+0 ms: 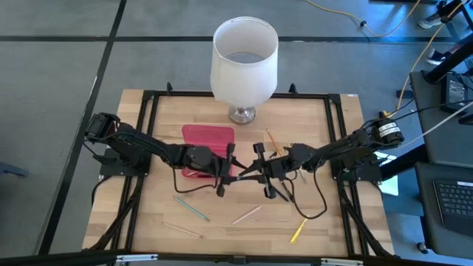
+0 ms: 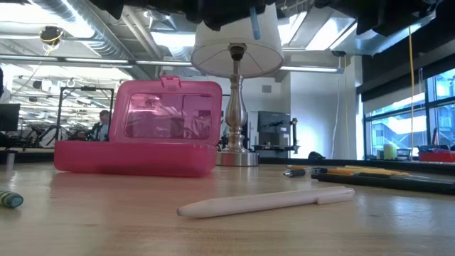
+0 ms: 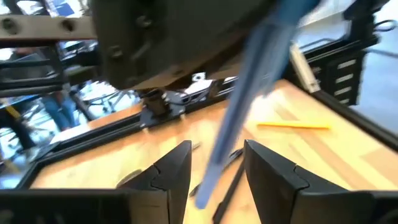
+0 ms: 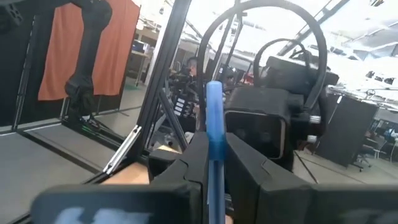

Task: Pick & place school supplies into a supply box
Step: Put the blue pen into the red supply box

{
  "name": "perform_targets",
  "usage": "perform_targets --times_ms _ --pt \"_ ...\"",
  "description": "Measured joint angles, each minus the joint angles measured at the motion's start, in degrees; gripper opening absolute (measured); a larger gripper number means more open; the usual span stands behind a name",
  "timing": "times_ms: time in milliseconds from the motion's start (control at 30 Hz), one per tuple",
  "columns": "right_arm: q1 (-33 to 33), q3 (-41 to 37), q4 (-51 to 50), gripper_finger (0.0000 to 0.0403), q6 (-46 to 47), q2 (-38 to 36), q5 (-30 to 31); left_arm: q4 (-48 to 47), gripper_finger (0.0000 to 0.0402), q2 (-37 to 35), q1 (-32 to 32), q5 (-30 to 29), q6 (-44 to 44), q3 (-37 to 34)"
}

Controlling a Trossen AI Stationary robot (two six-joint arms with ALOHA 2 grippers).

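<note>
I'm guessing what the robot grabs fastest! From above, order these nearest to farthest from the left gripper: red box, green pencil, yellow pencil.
From the left gripper, open around the blue pen:
1. red box, right beside it, on the lamp side.
2. green pencil, away from the lamp, on the left.
3. yellow pencil, away from the lamp, on the right, farthest.

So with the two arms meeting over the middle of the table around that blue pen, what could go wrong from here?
The right gripper is shut on the thin blue pen, while the left gripper stands open around it; releasing early could drop it. The grippers are close and might collide. The open pink translucent plastic box sits just beside them and could get knocked.
</note>
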Motion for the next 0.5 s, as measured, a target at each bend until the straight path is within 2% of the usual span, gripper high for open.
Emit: perform_targets --times_ms 500 --pt "-0.02 0.01 -5.63 0.0047 -0.01 -0.11 0.57 -2.11 0.0017 0.00 -0.07 -1.01 0.28 -0.02"
